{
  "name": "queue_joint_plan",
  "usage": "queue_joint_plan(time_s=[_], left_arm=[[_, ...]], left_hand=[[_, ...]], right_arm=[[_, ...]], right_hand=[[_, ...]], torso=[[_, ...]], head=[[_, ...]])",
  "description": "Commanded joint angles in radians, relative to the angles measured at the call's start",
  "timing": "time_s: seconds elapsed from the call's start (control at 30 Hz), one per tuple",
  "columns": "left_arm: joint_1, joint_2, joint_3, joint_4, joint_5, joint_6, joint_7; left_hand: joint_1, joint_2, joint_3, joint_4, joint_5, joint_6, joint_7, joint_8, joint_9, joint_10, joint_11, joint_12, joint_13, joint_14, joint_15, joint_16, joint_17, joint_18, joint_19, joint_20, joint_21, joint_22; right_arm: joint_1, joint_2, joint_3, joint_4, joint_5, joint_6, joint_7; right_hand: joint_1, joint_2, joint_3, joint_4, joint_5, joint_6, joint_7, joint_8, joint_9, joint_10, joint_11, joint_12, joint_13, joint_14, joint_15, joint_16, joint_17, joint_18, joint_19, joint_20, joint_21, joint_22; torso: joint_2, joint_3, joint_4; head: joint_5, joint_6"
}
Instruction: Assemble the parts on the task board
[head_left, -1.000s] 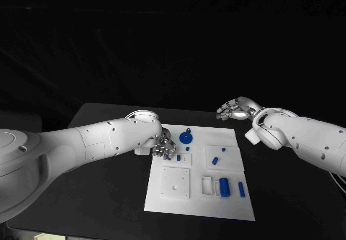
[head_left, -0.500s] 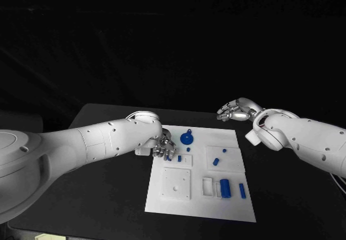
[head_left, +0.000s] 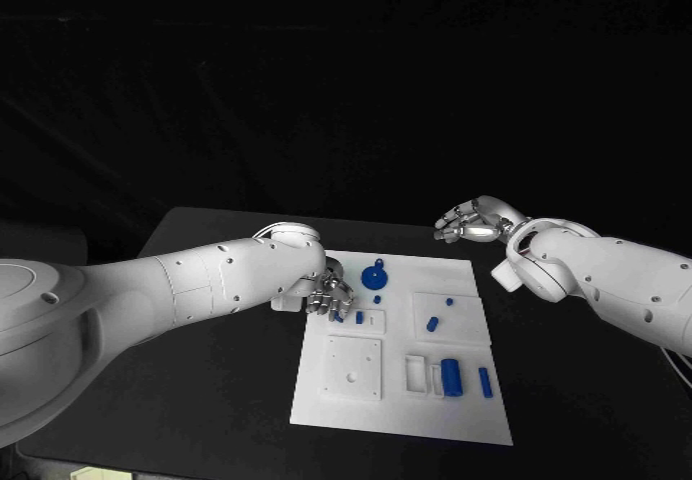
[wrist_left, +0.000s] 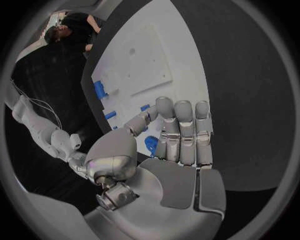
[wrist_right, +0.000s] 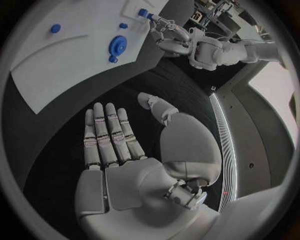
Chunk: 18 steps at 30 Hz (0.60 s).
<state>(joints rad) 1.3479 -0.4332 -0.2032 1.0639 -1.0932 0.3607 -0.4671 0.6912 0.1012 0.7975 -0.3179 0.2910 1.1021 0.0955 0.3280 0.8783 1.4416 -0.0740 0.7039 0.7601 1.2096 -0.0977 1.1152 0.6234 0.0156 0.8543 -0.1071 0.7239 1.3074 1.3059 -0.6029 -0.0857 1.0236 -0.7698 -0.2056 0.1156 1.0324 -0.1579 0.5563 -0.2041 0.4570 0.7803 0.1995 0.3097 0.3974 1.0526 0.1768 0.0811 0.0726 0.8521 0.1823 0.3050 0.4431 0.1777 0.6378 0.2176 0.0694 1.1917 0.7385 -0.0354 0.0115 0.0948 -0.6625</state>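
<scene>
Now the left hand (head_left: 326, 293) pinches a blue part (wrist_left: 150, 144) over the board (head_left: 353, 400) near its 10 o'clock edge; a misaligned push could jam or drop it. The right hand (head_left: 473, 221), spread and holding nothing, hovers off the 1 o'clock corner.

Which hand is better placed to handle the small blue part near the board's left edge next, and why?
Probably the left hand: its fingers are over the board, right at the small blue part. The right hand hangs open beyond the board's far corner.
</scene>
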Motion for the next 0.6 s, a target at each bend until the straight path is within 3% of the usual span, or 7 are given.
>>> queue_joint_plan(time_s=[0.03,0.6], left_arm=[[-0.001,0.002,-0.001,0.003,-0.009,-0.018,0.013],[-0.002,0.003,-0.001,0.008,-0.015,-0.025,0.018]], left_hand=[[0.014,0.015,0.032,0.024,0.001,0.083,-0.078,0.004,0.001,-0.007,-0.009,0.004,0.001,-0.003,-0.001,0.005,0.0,-0.016,-0.006,-0.078,0.007,0.023],[0.014,0.015,0.031,0.024,0.001,0.083,-0.078,0.003,0.002,-0.007,-0.009,0.004,0.0,-0.003,-0.001,0.006,-0.001,-0.016,-0.006,-0.078,0.008,0.023]], right_arm=[[0.0,0.001,0.0,0.0,-0.003,0.013,0.01],[-0.001,0.001,0.0,-0.001,-0.003,0.015,0.01]], right_hand=[[-0.004,0.004,0.0,-0.007,0.004,0.001,0.014,0.003,-0.002,0.002,0.004,-0.006,-0.002,-0.006,-0.002,0.004,0.001,0.012,0.0,0.002,-0.004,0.001],[-0.004,0.004,-0.001,-0.007,0.004,0.001,0.014,0.003,-0.002,0.002,0.004,-0.006,-0.002,-0.006,-0.001,0.004,0.001,0.012,0.0,0.002,-0.004,0.001]], torso=[[0.0,0.0004,-0.0002],[0.0,0.0002,-0.0002]], head=[[0.0,-0.001],[0.001,-0.002]])
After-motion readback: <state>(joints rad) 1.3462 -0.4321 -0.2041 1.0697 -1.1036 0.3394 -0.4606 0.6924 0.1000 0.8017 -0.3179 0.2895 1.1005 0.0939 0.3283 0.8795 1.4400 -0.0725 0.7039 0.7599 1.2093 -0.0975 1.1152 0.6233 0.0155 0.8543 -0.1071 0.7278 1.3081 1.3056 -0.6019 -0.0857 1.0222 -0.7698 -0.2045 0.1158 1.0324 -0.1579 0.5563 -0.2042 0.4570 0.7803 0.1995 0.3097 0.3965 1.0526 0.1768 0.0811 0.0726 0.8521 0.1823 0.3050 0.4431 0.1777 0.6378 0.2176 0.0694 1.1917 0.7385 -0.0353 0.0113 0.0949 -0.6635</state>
